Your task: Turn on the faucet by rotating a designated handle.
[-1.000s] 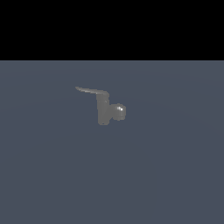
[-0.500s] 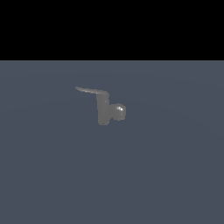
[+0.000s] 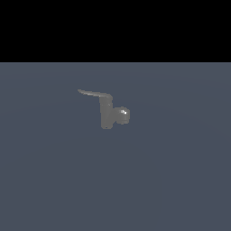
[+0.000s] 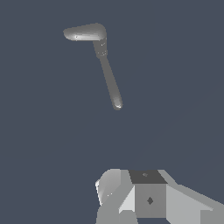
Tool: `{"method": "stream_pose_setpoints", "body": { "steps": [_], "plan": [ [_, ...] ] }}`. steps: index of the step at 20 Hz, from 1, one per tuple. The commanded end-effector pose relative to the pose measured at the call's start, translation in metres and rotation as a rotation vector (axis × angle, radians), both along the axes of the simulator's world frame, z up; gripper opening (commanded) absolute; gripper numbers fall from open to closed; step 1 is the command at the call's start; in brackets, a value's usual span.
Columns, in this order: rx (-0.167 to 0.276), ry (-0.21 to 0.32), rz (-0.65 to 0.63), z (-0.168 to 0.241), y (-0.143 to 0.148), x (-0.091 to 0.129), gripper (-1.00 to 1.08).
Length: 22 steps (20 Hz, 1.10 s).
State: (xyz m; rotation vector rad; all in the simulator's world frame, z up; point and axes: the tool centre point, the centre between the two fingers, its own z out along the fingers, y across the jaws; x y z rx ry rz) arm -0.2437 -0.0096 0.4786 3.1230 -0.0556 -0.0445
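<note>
The dull-grey faucet stands upright on the flat grey-blue ground in the exterior view. Its stubby spout points to the exterior view's right. The thin handle reaches from the top of the body to the exterior view's left, its tip slightly upturned. The wrist view looks down on the faucet, with the spout and the long handle. My gripper shows only partly at the frame edge, well apart from the handle's tip and touching nothing. Its jaws are not clear enough to read. The arm is out of the exterior view.
The faucet stands alone on plain grey-blue ground. A black band fills the background above the ground's far edge in the exterior view.
</note>
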Motion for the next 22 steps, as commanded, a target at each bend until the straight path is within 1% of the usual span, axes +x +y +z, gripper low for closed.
{"method": "stream_pose_setpoints", "body": {
  "steps": [1,5,8,15,22],
  "plan": [
    [0.004,0.000,-0.023,-0.001,0.002,0.008,-1.00],
    [0.014,-0.001,-0.075,-0.004,0.006,0.026,-1.00],
    [0.022,-0.002,-0.127,-0.009,0.010,0.044,-1.00],
    [0.042,0.000,-0.280,-0.025,0.023,0.095,-1.00],
    [0.054,0.005,-0.443,-0.051,0.038,0.146,-1.00]
  ]
}}
